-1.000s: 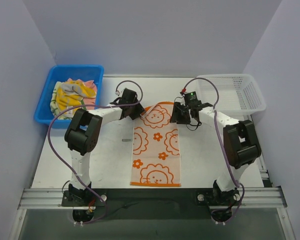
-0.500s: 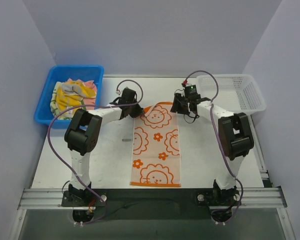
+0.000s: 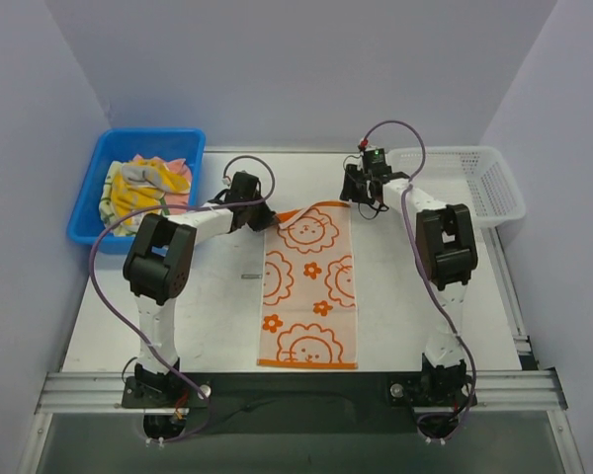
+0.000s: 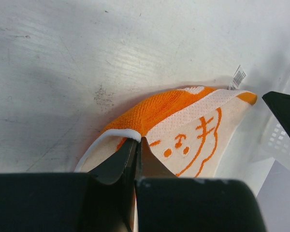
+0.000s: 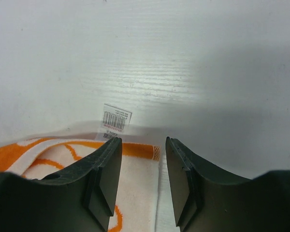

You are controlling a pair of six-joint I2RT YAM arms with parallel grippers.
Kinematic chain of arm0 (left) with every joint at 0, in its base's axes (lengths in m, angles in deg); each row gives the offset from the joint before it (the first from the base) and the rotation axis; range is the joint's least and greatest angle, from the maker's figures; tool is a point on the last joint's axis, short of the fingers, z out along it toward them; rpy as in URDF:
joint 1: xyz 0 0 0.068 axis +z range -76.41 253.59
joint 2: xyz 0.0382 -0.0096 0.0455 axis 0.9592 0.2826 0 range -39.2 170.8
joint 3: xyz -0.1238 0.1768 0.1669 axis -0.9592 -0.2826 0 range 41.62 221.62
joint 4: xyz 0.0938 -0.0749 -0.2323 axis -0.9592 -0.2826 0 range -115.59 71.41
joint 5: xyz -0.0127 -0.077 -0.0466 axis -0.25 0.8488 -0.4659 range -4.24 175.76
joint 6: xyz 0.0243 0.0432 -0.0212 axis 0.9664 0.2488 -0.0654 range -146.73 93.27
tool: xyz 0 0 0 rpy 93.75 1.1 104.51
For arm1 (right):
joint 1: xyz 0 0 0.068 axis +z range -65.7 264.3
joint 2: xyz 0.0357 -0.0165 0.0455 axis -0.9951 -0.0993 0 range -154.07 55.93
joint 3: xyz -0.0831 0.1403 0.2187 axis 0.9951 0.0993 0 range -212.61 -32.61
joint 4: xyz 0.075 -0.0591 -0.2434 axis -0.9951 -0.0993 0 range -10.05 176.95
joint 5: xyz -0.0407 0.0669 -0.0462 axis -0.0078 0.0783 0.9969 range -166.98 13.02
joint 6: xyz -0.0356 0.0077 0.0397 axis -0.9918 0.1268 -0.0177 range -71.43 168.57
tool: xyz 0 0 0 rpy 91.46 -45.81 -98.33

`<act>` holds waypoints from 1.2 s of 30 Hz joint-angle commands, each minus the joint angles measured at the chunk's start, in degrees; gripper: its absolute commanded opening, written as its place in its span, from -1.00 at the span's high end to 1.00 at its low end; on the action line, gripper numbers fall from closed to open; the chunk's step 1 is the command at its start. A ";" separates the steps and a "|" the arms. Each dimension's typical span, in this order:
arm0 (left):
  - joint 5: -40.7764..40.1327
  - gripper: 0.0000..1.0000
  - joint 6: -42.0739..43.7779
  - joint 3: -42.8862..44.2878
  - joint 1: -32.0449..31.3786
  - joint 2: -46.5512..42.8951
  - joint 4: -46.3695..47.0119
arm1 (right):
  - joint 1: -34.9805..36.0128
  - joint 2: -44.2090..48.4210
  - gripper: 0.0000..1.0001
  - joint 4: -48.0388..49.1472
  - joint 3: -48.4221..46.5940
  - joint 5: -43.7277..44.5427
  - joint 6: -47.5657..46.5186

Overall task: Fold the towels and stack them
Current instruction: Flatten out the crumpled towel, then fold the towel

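An orange-and-white towel (image 3: 309, 286) with lion faces and flowers lies spread flat, lengthwise, on the table. My left gripper (image 3: 266, 216) is at its far left corner. In the left wrist view the left gripper (image 4: 137, 140) is shut on the white-hemmed edge of the towel (image 4: 193, 121), which rises in a small fold there. My right gripper (image 3: 357, 197) is at the far right corner. In the right wrist view the right gripper (image 5: 143, 141) is open, its fingers either side of the corner of the towel (image 5: 135, 183), beside a barcode label (image 5: 117, 118). More towels (image 3: 143, 188) lie heaped in the blue bin.
The blue bin (image 3: 87, 215) stands at the back left of the table. A white slotted basket (image 3: 494, 193) stands at the back right, close to the right arm. A small dark object (image 3: 247, 276) lies on the table left of the towel.
My left gripper has shut on the towel's far left corner. The right gripper has moved back from over the towel to its far right corner, still open.
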 commanded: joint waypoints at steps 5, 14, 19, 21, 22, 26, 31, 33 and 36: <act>3.11 1.00 2.33 2.53 1.18 -0.05 -1.13 | -0.26 -4.38 0.07 -5.44 -5.09 -3.70 -0.17; 3.56 1.00 2.59 2.62 1.36 0.13 -2.10 | -3.07 -5.88 -0.06 -5.62 -5.18 -12.58 3.88; 3.73 1.00 2.85 2.53 1.54 -0.13 -2.36 | -3.25 -5.52 0.00 -5.18 -3.60 -16.27 4.06; 3.91 1.00 3.03 2.62 1.62 -0.13 -2.45 | -3.52 -5.61 0.04 -4.83 -3.51 -17.33 4.32; 3.99 1.00 3.03 2.62 1.71 -0.13 -2.63 | -3.60 -5.61 0.07 -4.65 -3.51 -17.77 4.58; 4.00 1.00 3.12 2.44 1.98 -0.31 -2.80 | -4.04 -5.18 0.26 -3.95 -3.16 -19.35 5.11; 4.26 1.00 3.12 2.62 2.06 -0.40 -2.81 | -4.13 -4.03 0.53 -3.16 -2.54 -19.79 5.20; 4.26 1.00 3.21 2.71 2.06 -0.40 -2.89 | -4.31 -3.94 0.65 -2.89 -2.28 -19.79 5.29; 4.52 1.00 3.47 2.97 2.24 -0.66 -3.15 | -4.31 -3.94 0.86 -2.80 -2.28 -19.97 5.46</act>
